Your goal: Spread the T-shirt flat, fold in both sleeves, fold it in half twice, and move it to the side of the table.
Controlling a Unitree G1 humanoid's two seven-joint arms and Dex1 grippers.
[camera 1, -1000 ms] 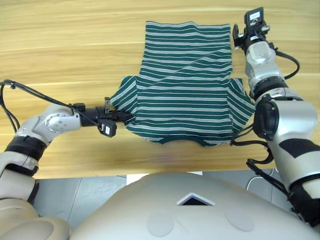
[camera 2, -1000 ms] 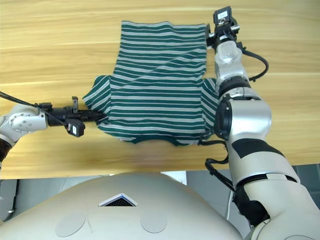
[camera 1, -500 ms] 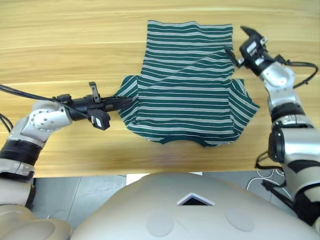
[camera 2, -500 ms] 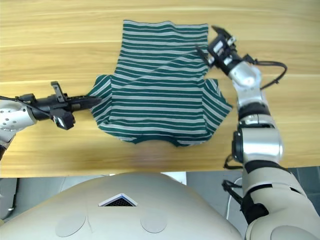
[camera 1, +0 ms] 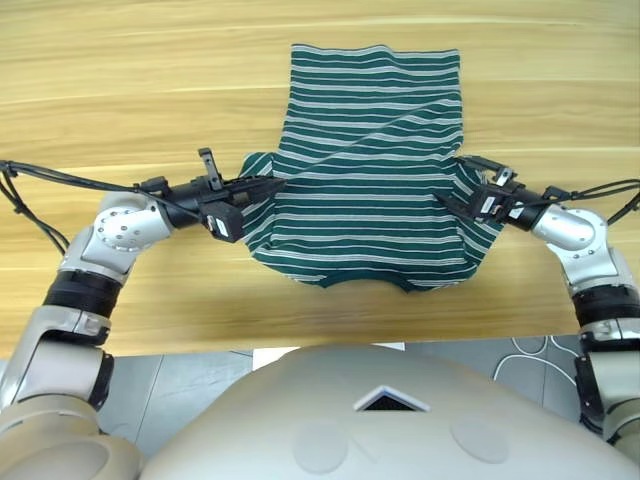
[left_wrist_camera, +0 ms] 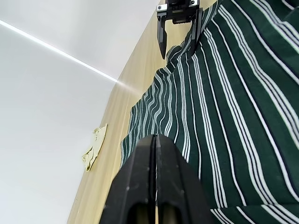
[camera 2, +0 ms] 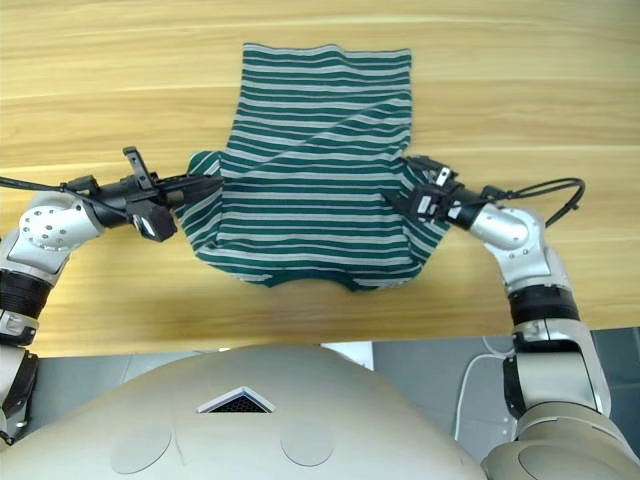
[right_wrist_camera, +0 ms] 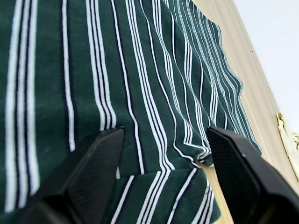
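Two grippers at one dark green, white-striped cotton T-shirt (camera 1: pixel 370 140), spread collar-nearest on a pale wooden table (camera 1: pixel 120 80) | left gripper (camera 1: pixel 262 186): fingers pressed together at shirt's left sleeve, hold on cloth unclear | right gripper (camera 1: pixel 455 182): fingers spread apart over shirt's right sleeve | diagonal crease crossed shirt's far half
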